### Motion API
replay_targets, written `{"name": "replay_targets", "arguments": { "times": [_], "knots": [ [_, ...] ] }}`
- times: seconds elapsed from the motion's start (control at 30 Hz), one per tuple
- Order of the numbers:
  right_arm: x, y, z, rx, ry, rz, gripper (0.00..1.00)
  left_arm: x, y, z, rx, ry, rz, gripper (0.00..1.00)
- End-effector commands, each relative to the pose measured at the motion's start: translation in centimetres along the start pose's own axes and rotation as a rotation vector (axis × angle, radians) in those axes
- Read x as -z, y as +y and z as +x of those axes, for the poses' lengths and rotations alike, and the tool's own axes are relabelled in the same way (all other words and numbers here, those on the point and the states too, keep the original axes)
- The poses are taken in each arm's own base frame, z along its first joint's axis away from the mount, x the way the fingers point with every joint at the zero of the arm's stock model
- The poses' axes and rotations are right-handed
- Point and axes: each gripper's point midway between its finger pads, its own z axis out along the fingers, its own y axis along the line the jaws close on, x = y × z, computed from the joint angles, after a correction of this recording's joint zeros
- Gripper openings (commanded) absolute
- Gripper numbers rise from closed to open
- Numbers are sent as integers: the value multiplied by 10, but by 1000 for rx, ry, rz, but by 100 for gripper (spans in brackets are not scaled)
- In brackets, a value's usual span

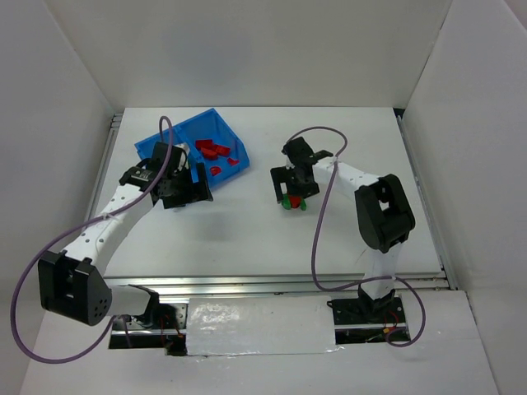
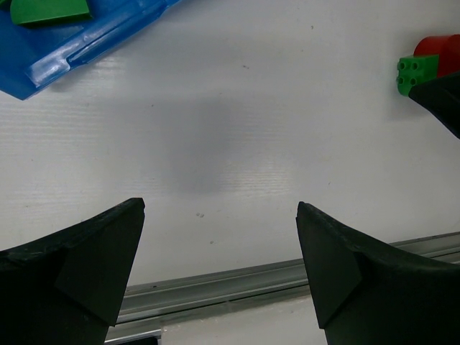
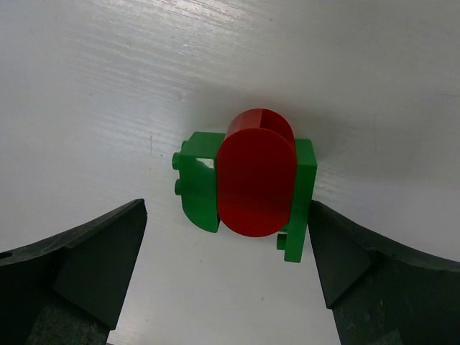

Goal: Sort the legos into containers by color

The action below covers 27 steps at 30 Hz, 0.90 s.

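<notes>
A joined cluster lies on the white table: a rounded red lego [image 3: 255, 180] between two green legos [image 3: 198, 188]. It also shows in the top view [image 1: 291, 202] and at the right edge of the left wrist view [image 2: 424, 65]. My right gripper [image 3: 227, 215] is open just above it, jaws on either side, the right fingertip almost touching green; it shows in the top view [image 1: 294, 191]. The blue bin [image 1: 227, 125] holds several red legos [image 1: 217, 151] in its right compartment and a green lego [image 2: 50, 8] at its corner. My left gripper [image 2: 220, 205] is open and empty beside the bin's near edge [image 1: 191, 191].
The left arm covers most of the bin's left compartment in the top view. A metal rail [image 2: 237, 280] runs along the table's near edge. White walls enclose the table on three sides. The right arm's cable loops over the table [image 1: 317, 239].
</notes>
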Motion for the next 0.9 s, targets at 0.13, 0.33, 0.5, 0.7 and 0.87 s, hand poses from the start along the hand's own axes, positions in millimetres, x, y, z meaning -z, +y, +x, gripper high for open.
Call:
{"name": "replay_targets", "arguments": {
  "times": [0.13,0.33,0.5,0.7,0.87],
  "knots": [
    [-16,-9,5,-16,23,66,99,7,-3,1,6,-39,29,99],
    [-24,-6,7,15,36,112,92,1,-5,2,17,-24,37,99],
    [-5,6,-6,45,-91,87,51,1,-11,-4,75,-19,32,99],
    [70,82,-13,169,-312,-203,49,7,-54,-20,211,17,192,100],
    [127,150,-4,219,-392,-440,50,12,-102,-29,258,72,426,100]
  ]
}}
